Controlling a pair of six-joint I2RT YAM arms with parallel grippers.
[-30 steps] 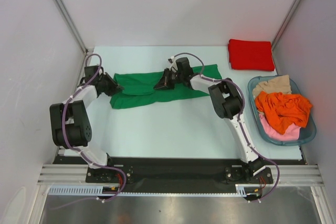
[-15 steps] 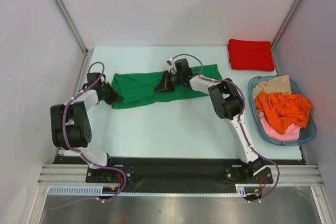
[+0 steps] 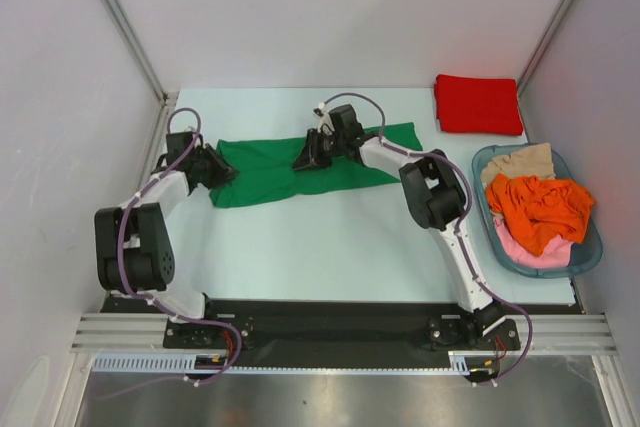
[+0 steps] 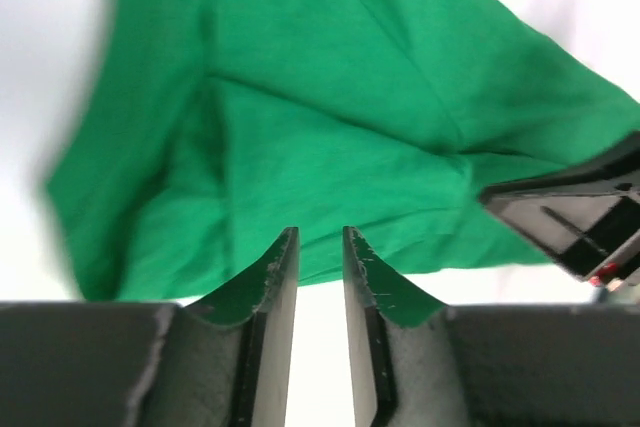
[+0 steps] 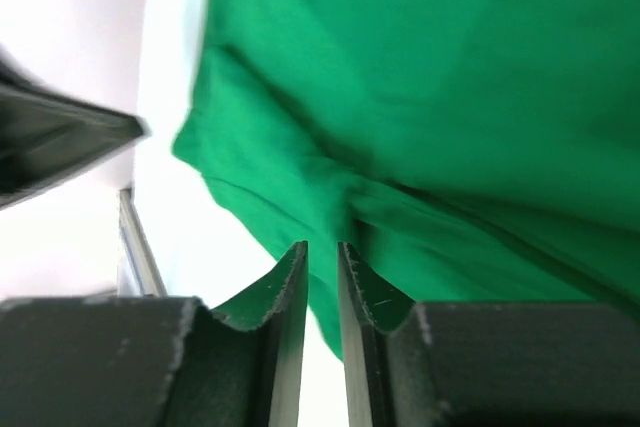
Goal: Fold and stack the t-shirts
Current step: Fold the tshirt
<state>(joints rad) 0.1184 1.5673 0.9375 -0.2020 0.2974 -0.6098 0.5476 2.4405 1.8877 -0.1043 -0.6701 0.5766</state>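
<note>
The green t-shirt (image 3: 265, 169) lies flat in a long strip across the table's far middle. My left gripper (image 3: 216, 169) sits at the shirt's left end. In the left wrist view its fingers (image 4: 320, 233) stand a narrow gap apart with only table between them, and the green cloth (image 4: 330, 97) lies just past the tips. My right gripper (image 3: 306, 157) rests over the shirt's middle. In the right wrist view it (image 5: 320, 245) is nearly closed over creased green cloth (image 5: 450, 77). A folded red t-shirt (image 3: 478, 104) lies at the far right.
A blue-grey basket (image 3: 590, 252) at the right edge holds orange (image 3: 538, 207), pink (image 3: 545, 255) and beige (image 3: 518, 162) garments. White walls close in the table on the left, back and right.
My left gripper dipped toward the near side along the shirt's left end, then came back up. My right gripper shifted slightly toward the back. The shirt lies much the same.
</note>
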